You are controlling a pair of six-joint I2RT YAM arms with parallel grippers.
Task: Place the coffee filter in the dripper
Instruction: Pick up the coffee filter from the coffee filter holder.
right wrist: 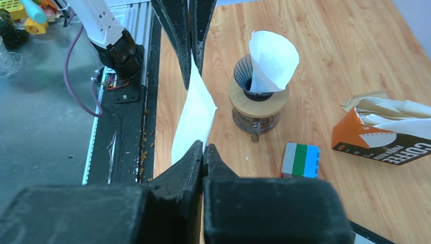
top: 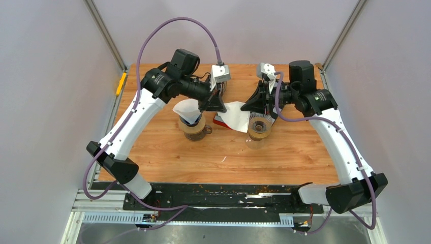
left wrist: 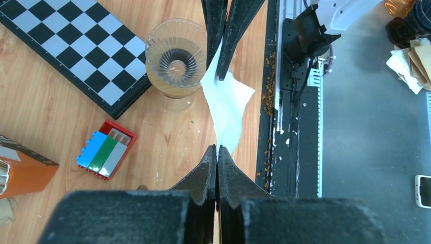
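A white paper coffee filter (top: 234,115) hangs stretched between my two grippers above the middle of the table. My left gripper (left wrist: 217,149) is shut on one edge of this coffee filter (left wrist: 227,104), and my right gripper (right wrist: 203,146) is shut on the opposite edge (right wrist: 195,114). In the top view the left gripper (top: 224,108) and right gripper (top: 243,108) face each other. A clear glass dripper (left wrist: 175,57) (top: 259,128) with nothing in it stands just under the right gripper. A dark dripper (right wrist: 256,94) on the left holds another white filter (right wrist: 272,58).
A checkerboard (left wrist: 76,48) lies beside the glass dripper. A small red, blue, green and grey block (left wrist: 105,149) sits on the wood below the filter. An orange coffee-filter box (right wrist: 381,133) lies open at the back. The black rail (top: 223,195) runs along the table's near edge.
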